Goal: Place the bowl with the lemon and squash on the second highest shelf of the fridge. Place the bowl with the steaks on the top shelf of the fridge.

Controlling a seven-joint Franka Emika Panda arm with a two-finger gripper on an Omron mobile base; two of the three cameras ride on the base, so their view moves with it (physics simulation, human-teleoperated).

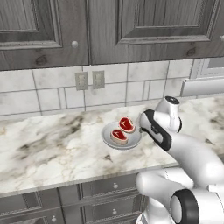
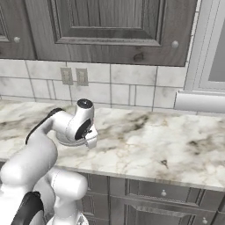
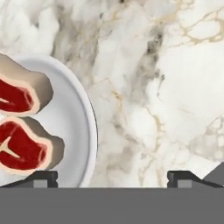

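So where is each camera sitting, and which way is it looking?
Left base view: behind the arm on its left, facing the counter, the bowl with steaks; arm lower right.
Right base view: behind on its right, same counter; arm lower left hides most of the bowl.
Hand view: on the hand, looking down; fingers at the bottom.
All three share the bowl.

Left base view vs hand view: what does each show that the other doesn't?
Left base view alone: the wall outlets, the upper cabinets, the drawers under the counter and the arm over the bowl's right side. Hand view alone: a close look down on the bowl's rim, with the fingers spread wide, one at the rim and one over bare marble. Both: the white bowl holding two steaks on the marble counter.
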